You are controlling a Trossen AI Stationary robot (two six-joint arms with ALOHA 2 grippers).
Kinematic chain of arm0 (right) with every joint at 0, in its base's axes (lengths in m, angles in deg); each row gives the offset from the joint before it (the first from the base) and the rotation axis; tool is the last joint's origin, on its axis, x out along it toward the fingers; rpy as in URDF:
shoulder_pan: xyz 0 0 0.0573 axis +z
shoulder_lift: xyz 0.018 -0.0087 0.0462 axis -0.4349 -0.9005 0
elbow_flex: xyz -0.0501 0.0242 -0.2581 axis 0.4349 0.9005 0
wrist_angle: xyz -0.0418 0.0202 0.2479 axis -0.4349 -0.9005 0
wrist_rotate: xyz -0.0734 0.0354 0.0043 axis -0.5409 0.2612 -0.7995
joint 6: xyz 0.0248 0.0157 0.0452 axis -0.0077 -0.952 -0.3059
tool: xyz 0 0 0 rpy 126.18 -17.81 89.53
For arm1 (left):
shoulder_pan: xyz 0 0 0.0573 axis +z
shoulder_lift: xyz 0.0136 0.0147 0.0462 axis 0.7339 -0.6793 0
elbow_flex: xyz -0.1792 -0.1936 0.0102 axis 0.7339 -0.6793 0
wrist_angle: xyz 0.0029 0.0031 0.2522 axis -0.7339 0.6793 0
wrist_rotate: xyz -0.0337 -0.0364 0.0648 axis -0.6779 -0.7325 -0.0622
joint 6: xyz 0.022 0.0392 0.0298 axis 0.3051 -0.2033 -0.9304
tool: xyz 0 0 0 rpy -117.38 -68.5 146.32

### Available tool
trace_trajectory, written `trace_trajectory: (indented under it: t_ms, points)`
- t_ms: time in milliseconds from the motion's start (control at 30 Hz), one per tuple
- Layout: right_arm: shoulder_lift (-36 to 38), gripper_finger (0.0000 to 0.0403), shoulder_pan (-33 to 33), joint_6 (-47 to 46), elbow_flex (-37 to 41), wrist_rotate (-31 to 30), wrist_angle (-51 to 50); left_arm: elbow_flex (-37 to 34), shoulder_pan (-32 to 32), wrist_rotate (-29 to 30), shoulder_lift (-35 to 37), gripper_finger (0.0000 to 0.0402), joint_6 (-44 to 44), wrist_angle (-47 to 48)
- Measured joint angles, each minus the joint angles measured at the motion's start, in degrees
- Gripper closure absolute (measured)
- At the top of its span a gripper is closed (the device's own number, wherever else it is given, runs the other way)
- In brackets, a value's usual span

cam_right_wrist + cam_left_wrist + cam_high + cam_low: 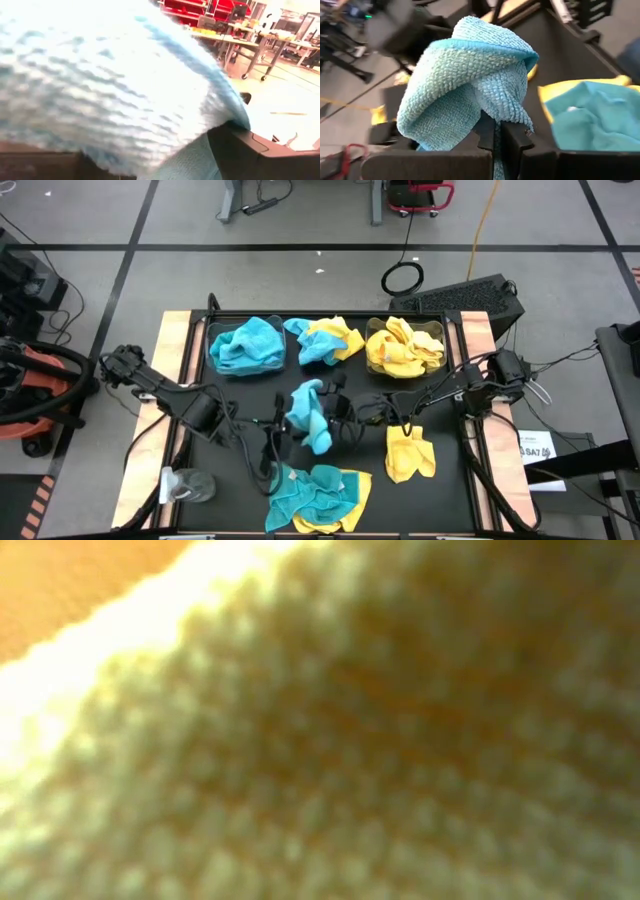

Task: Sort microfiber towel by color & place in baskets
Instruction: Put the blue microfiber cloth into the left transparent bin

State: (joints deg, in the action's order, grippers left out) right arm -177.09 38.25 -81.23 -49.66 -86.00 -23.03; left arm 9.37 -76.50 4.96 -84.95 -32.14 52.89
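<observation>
A teal microfiber towel hangs bunched over the middle of the black mat between my two grippers. My left gripper comes from the table's left and is shut on it. My right gripper comes from the right, its fingers apart, with the towel's cloth right in front of them. At the far edge the left basket holds teal towels and the right basket holds yellow ones. A yellow towel lies flat on the mat. My left gripper pinches a bunched fold of the teal towel between its two fingers, several layers together. The fingers come slanting down from the table's left. The rest of the towel mounds past the fingertips. My right gripper has the same towel's cloth lying across the gap between its spread fingers. I cannot tell whether the fingers press on it.
A mixed teal and yellow heap lies between the baskets, and another at the mat's near edge. A clear plastic object sits at the near left. Yellow cloth fills the low view.
</observation>
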Motion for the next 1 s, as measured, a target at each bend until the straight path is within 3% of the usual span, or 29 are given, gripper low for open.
trace_trajectory:
  t_ms: [267,367,533,600,1000]
  points:
    - [0.0,0.0214,0.0,3.3,0.0,1.2,3.5,0.0,0.4,-2.5,-4.1,0.0391,3.4,5.9]
    - [0.0,0.0256,0.2,4.7,0.0,1.3,4.0,0.0,0.7,-2.6,-6.2,0.0391,3.7,7.5]
    - [0.0,0.0374,1.2,9.0,0.0,1.4,3.9,0.0,1.0,-2.4,-8.3,0.0375,4.6,8.6]
    - [0.0,0.0392,1.6,10.9,0.0,1.2,4.3,0.0,1.1,-2.2,-8.5,0.0353,5.4,8.6]
    - [0.0,0.0401,3.5,18.7,0.0,-5.1,5.6,0.0,-0.3,-2.2,-8.6,0.0156,14.4,13.0]
